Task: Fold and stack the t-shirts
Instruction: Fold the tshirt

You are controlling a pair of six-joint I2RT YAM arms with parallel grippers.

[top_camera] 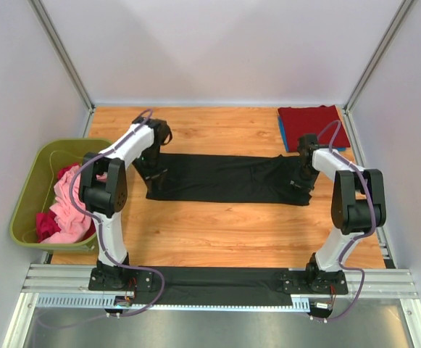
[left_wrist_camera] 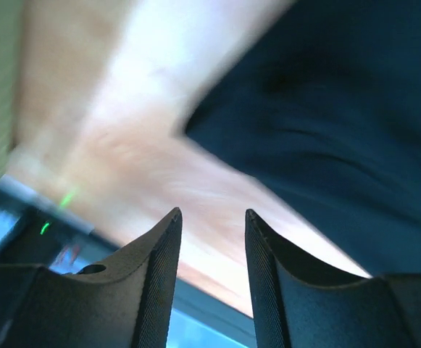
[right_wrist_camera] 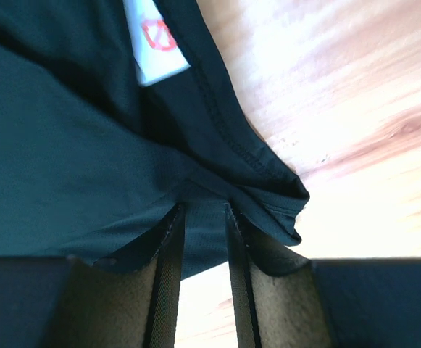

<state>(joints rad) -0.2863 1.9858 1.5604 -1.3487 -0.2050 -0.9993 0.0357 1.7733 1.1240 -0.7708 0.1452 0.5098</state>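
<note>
Wood counter (top_camera: pixel 217 232), black t-shirt (top_camera: pixel 224 177) laid long. Right hand (right_wrist_camera: pixel 203 215) over its label end, guessing for next fold; left hand (left_wrist_camera: pixel 212 214) at opposite end, spread, empty.

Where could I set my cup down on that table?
Widest bare wood: the near strip between the black t-shirt and the metal rail. Also the far strip behind it, left of the red folded stack. Crowded: middle and far right corner.
</note>
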